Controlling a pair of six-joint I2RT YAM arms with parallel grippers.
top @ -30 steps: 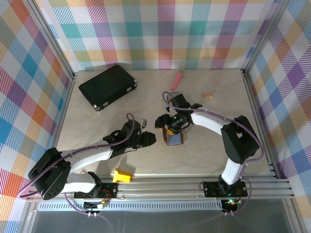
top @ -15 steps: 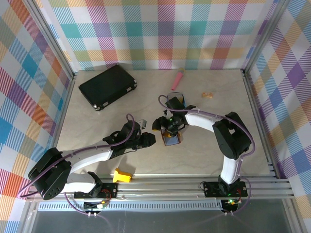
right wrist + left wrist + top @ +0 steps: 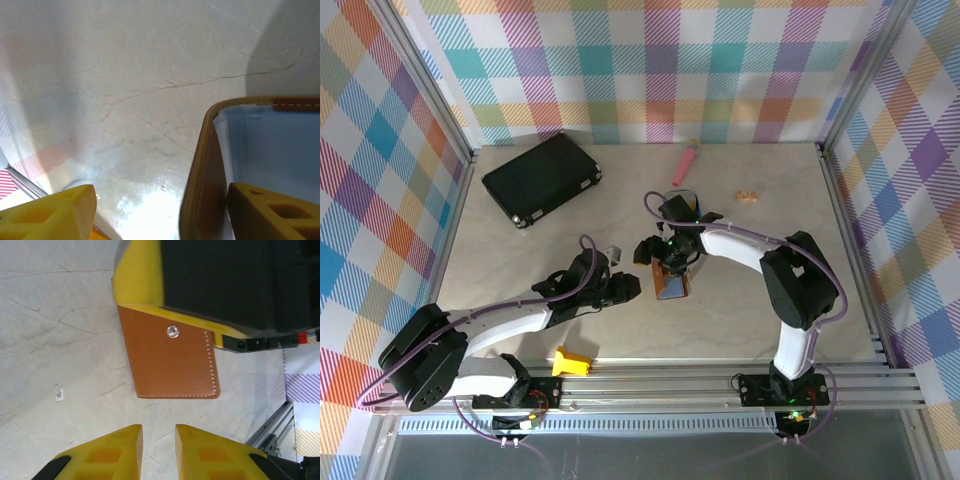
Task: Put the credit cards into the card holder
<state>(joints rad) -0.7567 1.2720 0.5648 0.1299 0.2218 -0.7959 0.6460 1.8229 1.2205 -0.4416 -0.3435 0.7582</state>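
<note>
1. At the card holder [image 3: 672,284], which stands upright on the worktop [image 3: 750,300], the right gripper [image 3: 160,210] has its jaws spread wide. One finger sits inside the grey-blue lining. The other stands outside the brown leather wall with bare worktop between them, so nothing is pinched.
2. Just to the left of the card holder, the left gripper [image 3: 158,447] hovers low with its jaws drawn close. Only a narrow slit is left and nothing is in it. Its camera looks at the holder's snap side.
3. The step in hand looks like spreading the holder's mouth to take a card. I cannot tell whether any credit card is already in the pocket.
4. The next move probably calls for the inner finger to keep the pocket open. A card would then go in edge first along the lining. The holder looks light and could slide on the smooth surface if pushed from one side.
5. Under the card holder the worktop is pale and stone-like, with fine dark veins and a glossy glare patch.
6. Checked cloth walls [image 3: 650,70] on a metal frame enclose the space.
   - Well beyond the card holder lie a black case [image 3: 542,178], a pink object [image 3: 685,162] and a tan block [image 3: 748,196].
   - On the near side of the holder, a yellow piece [image 3: 572,361] rests by the rail.
</note>
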